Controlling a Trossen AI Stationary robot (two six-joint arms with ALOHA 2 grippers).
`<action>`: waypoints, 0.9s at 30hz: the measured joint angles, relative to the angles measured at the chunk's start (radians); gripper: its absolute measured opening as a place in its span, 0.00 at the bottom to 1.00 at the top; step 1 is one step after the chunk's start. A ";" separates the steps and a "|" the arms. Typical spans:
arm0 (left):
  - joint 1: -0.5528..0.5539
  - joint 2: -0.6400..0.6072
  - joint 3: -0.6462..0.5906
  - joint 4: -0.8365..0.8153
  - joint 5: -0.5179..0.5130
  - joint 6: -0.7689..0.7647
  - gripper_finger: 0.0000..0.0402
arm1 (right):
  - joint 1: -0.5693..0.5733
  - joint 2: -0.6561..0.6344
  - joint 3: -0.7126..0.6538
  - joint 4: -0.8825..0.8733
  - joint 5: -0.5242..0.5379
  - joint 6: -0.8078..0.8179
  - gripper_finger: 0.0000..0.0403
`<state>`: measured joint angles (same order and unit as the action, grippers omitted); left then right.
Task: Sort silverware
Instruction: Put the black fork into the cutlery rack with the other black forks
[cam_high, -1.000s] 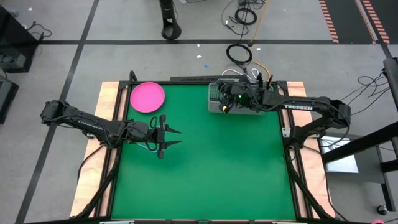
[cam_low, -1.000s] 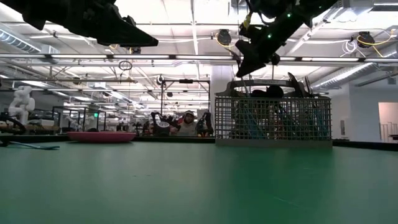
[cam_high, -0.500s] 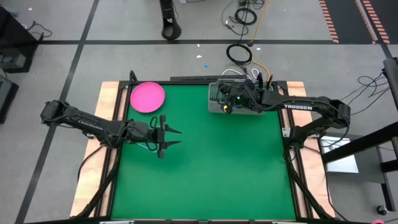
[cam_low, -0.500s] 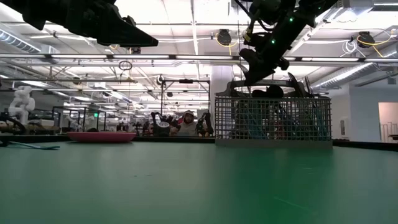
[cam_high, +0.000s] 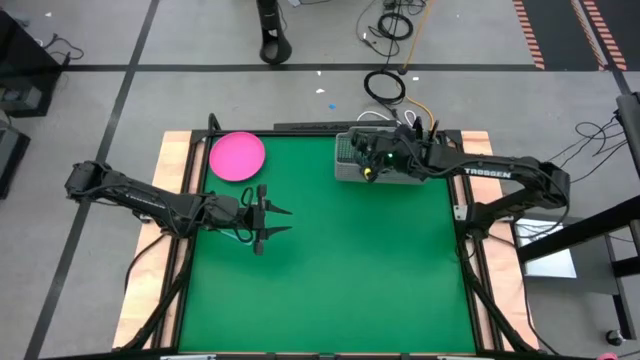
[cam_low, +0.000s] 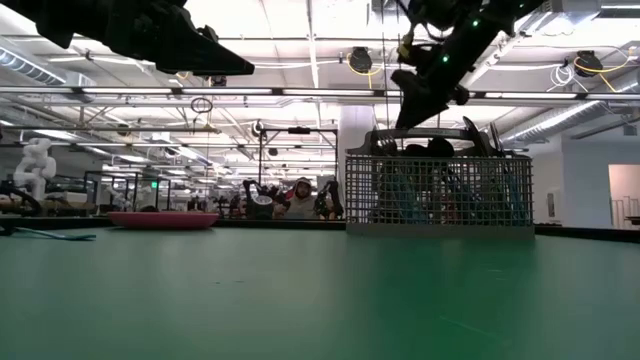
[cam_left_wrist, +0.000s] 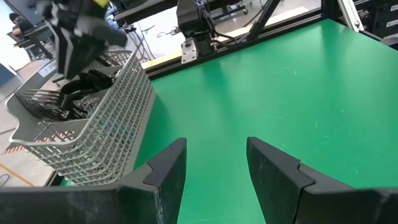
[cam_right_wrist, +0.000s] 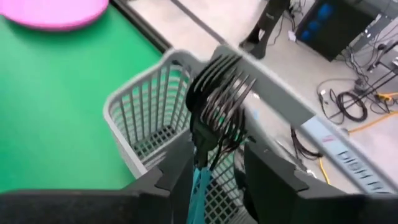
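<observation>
Since the earlier frame your right gripper (cam_high: 368, 170) has shifted slightly over the basket, and in the low view it sits a bit further right and more upright; your left arm has not moved. Your green table (cam_high: 330, 280) fills the middle of the high view, with the pink plate (cam_high: 237, 156) at its upper left corner and the gray wire mesh basket (cam_high: 350, 165) at the upper edge, right of centre. In the low view the basket (cam_low: 440, 195) stands right of centre and the plate (cam_low: 163, 219) lies low at the left, with the right gripper (cam_low: 425, 85) hanging just above the basket's rim. Most of the silverware (cam_right_wrist: 217, 99) is in the basket — you can see a cluster of dark fork heads standing up from a compartment in the right wrist view, with light blue handles below them between the two dark fingers (cam_right_wrist: 177, 168). Those fingers stand apart on either side of the forks; you cannot tell whether they touch any. Your left gripper (cam_high: 274, 222) hovers over the left part of the table, well apart from the basket, with its fingers (cam_left_wrist: 168, 171) spread and nothing between them.
</observation>
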<state>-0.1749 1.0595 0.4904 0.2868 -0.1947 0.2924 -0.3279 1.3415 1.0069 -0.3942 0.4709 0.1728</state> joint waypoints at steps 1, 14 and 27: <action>0.000 0.000 0.000 -0.001 0.000 0.000 0.43 | 0.001 -0.011 0.000 0.000 0.000 -0.001 0.33; 0.000 0.000 0.001 -0.131 0.000 -0.152 0.43 | 0.091 -0.112 0.000 0.077 -0.229 -0.001 0.32; -0.010 0.004 0.277 -0.927 0.050 -0.489 0.43 | 0.309 -0.097 0.000 0.159 -0.268 -0.078 0.32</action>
<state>-0.1852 1.0632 0.7670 -0.6401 -0.1452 -0.1967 -0.0190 1.2443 1.0069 -0.2352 0.2029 0.0946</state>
